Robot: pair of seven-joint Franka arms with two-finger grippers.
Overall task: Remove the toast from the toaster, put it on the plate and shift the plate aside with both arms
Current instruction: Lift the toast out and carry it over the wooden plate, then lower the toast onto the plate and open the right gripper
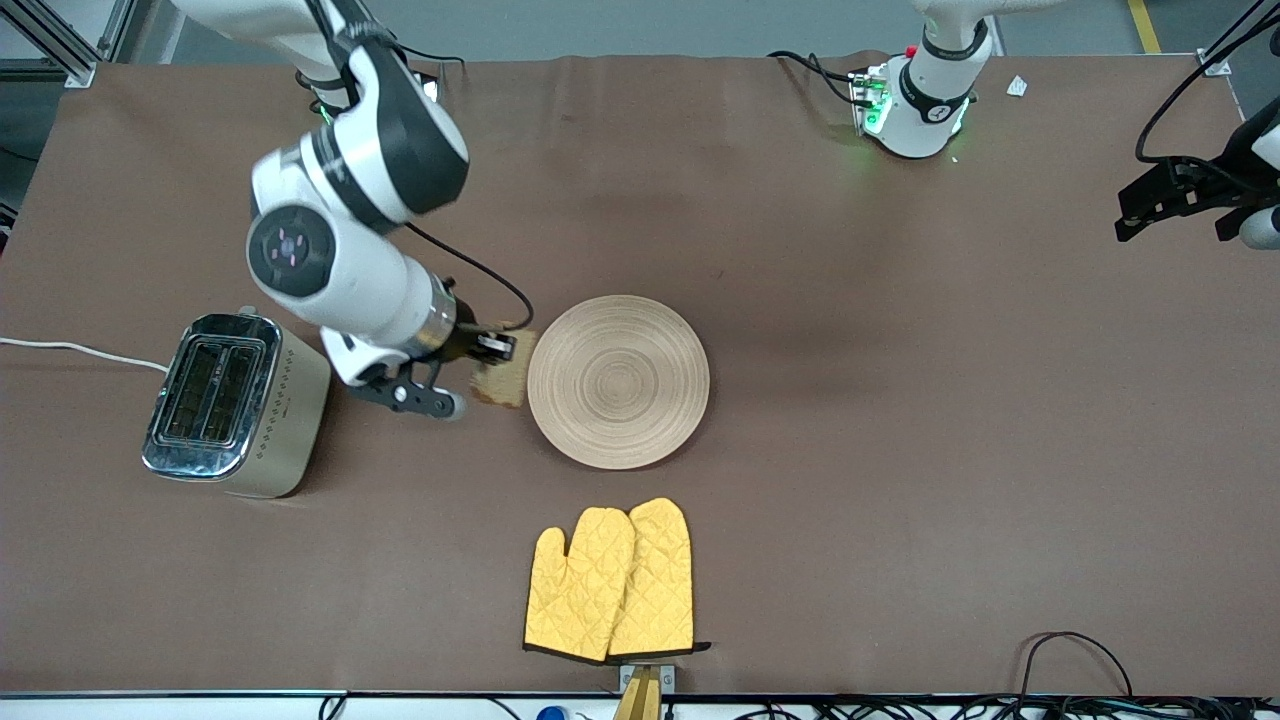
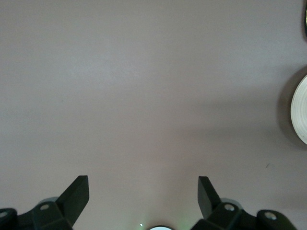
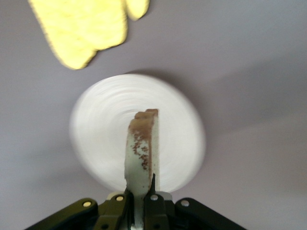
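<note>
My right gripper (image 1: 497, 352) is shut on the toast (image 1: 503, 374), a light-brown slice with a darker crust, and holds it on edge in the air between the toaster and the plate. In the right wrist view the toast (image 3: 142, 152) stands upright between the closed fingers, with the plate (image 3: 175, 125) under it. The round pale wooden plate (image 1: 618, 381) lies on the table beside the toast, toward the left arm's end. My left gripper (image 1: 1165, 205) is open and empty, up over the left arm's end of the table, where that arm waits. Its fingers (image 2: 76, 194) frame bare tablecloth.
A silver toaster (image 1: 232, 403) stands toward the right arm's end, its slots empty. A pair of yellow oven mitts (image 1: 612, 583) lies nearer the front camera than the plate. A white cable runs from the toaster off the table edge.
</note>
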